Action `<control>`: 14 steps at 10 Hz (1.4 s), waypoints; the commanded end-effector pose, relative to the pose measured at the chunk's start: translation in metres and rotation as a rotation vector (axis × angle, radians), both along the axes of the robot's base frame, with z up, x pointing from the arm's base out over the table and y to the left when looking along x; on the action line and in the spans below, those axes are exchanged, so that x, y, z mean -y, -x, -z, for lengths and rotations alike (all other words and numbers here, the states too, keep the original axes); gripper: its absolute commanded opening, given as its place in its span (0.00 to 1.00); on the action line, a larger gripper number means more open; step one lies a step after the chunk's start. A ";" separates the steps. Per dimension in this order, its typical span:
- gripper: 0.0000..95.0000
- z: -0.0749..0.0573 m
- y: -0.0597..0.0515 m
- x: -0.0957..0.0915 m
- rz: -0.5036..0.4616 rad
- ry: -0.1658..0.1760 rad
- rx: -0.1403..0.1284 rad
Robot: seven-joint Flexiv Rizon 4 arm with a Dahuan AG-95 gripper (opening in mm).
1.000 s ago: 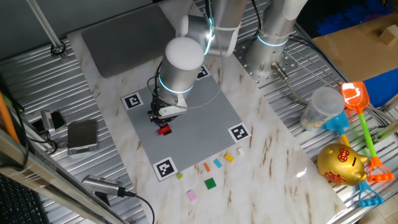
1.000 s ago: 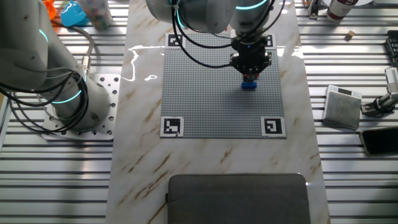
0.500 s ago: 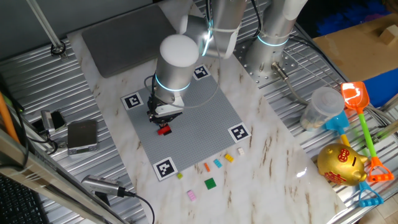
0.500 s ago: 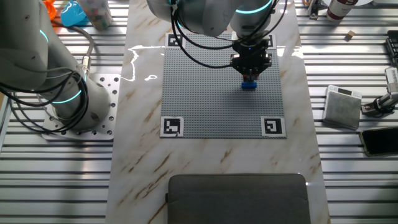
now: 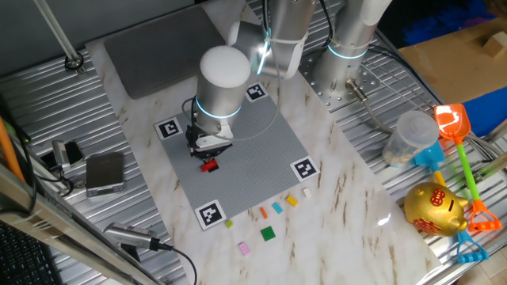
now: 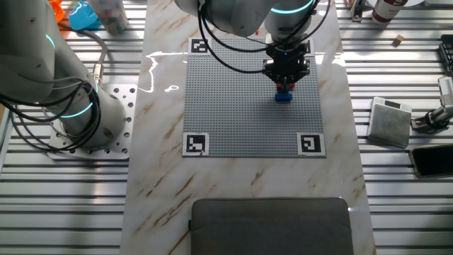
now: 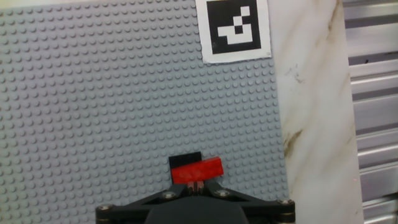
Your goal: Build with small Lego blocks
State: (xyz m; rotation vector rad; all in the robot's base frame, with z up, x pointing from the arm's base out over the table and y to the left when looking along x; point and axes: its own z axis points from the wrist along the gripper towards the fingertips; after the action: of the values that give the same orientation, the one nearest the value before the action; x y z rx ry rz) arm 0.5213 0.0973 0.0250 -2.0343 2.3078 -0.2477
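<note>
The black two-finger gripper (image 5: 207,152) hung just above a small red plastic brick (image 7: 196,171) on the large grey studded baseplate (image 5: 253,158). A black brick (image 7: 185,160) sat partly under the red one, and from the other side a blue brick (image 6: 284,96) showed there. The fingertips seemed close together, but I cannot tell if they gripped anything. Loose small bricks (image 5: 268,233) lay on the marble table (image 5: 348,190), beside the baseplate.
</note>
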 end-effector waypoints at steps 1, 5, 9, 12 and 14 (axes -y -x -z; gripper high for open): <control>0.00 0.000 0.000 0.000 0.000 0.001 0.005; 0.00 0.000 0.000 0.000 -0.004 0.003 0.007; 0.00 -0.014 -0.006 0.000 -0.001 -0.002 0.005; 0.00 -0.011 -0.007 0.000 -0.013 0.008 0.009; 0.00 -0.008 -0.008 0.001 -0.014 0.009 0.015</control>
State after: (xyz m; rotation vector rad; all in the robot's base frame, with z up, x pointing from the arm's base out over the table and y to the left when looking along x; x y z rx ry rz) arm 0.5314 0.0967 0.0307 -2.0421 2.2838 -0.2787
